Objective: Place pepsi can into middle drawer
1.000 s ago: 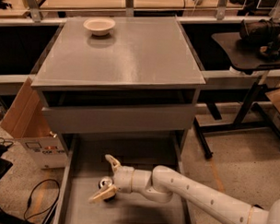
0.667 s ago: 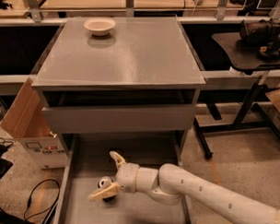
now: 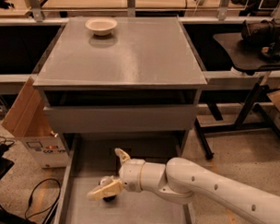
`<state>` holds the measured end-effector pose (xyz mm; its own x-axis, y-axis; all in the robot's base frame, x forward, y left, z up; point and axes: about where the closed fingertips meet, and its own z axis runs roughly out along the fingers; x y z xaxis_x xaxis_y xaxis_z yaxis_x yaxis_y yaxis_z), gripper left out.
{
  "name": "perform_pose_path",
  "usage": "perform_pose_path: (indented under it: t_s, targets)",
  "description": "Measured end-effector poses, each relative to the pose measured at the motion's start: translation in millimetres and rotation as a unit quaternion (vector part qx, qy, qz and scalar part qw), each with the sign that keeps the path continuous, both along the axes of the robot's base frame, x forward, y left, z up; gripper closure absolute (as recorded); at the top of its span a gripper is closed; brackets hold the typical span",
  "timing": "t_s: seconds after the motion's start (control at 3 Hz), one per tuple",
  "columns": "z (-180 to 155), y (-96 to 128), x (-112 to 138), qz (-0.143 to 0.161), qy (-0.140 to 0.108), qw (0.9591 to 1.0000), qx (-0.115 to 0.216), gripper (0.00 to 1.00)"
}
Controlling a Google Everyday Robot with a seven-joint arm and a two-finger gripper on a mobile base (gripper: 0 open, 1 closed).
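Gripper (image 3: 103,173) sits low in front of the cabinet (image 3: 128,53), over the middle drawer (image 3: 92,165), which is pulled out from the cabinet's base. Its 2 cream fingers are spread apart: 1 points up toward the cabinet, 1 points down and away from it. The pepsi can (image 3: 105,181) is inside the drawer in front of the cabinet, tucked against the lower finger and half hidden by it. The upper finger is clear of it, so it looks free, not clamped. I can't tell whether the can stands or lies.

Why so: the drawer is out so the arm (image 3: 211,190) can reach in from the side without hitting the closed drawer front (image 3: 121,118) just above. Likely lining up to grasp the can.

Materials:
- Can: dark metal cylinder with a silver rim. It rolls if tipped.
- Drawer: flat, bare grey metal floor with thin low rails.
- Cabinet: matte grey top with square edges.
- Arm: smooth white rounded shell.
- Bowl (image 3: 101,26): shallow, cream, on the cabinet's far left corner.
- Box (image 3: 35,128): cardboard, leaning beside the cabinet's left side.
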<state>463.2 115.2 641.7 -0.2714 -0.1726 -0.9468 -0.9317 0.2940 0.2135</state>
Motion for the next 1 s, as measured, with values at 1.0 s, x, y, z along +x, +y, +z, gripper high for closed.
perform_pose_path:
  t_s: [1.0]
  targets:
    - [28.0, -42.3, 1.2, -0.047, -0.002, 0.9988, -0.015, 0.0]
